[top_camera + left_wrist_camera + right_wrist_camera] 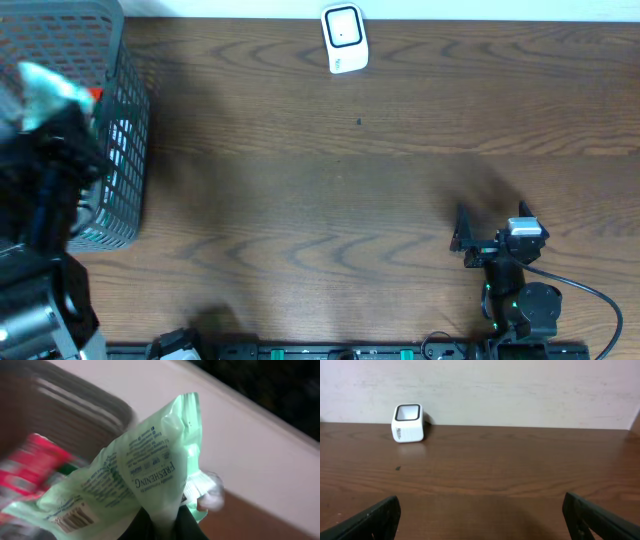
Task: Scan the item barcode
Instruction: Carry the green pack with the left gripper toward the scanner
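Reaching over the grey mesh basket [120, 150] at the surface's [300, 200] far-left corner, the left arm [50, 190] carries a pale green packet [42, 85] above the basket's open top. The white scanner [344, 38] stands at the far edge of the surface, well apart from the basket. The right hand [462, 238] sits low at the near right, away from both, with its jaws spread.

In the left wrist view, the left hand [167, 525] is clamped tight on the bottom edge of the pale green packet [145, 475], which rises crumpled in front of the lens with the word "FRESHENING" printed on it. The barcode [75, 520] shows on the packet's lower left corner. A red packet [30, 465] lies blurred behind it at the left, with the basket's [75, 405] wall behind that.

In the right wrist view, the two fingers [370, 520] stand as wide apart as the frame, with nothing between them but bare surface [495, 475]. The scanner [408, 422] stands far off to the left, upright, close to the wall [520, 390], its window turned up.
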`<state>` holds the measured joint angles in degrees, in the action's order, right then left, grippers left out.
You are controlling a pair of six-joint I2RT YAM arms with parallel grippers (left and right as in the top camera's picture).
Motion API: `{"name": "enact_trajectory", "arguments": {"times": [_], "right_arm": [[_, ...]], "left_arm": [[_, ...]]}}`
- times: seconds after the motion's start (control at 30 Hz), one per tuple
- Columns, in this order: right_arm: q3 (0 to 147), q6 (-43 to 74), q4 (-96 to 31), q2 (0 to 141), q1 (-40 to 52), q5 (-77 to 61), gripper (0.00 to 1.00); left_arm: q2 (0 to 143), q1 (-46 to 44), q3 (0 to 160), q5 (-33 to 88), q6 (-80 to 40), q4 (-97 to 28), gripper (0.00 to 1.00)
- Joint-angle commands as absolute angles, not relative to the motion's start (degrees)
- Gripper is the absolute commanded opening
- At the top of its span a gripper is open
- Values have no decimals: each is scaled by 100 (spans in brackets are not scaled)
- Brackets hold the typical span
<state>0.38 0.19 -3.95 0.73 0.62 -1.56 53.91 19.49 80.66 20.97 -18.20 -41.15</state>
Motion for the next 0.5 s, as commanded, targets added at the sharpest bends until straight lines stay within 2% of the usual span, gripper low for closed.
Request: {"name": "enact_trajectory", "arguments": {"times": [0.0, 0.27, 0.3, 0.47], "right_arm": [[32, -45, -412, 49, -1, -180, 99], [32, -45, -414, 49, -1, -180, 99], [32, -45, -414, 49, -1, -180, 99], [32, -45, -414, 49, -1, -180, 99]], "left_arm": [[5575, 1216, 8084, 2657, -1835, -4348, 8], [6541, -714, 7660, 2609, -1833, -4539, 8], [6969, -1173, 7623, 2464, -1835, -4536, 8], [8208, -2097, 7623, 2324, -2097, -4254, 8]]}}
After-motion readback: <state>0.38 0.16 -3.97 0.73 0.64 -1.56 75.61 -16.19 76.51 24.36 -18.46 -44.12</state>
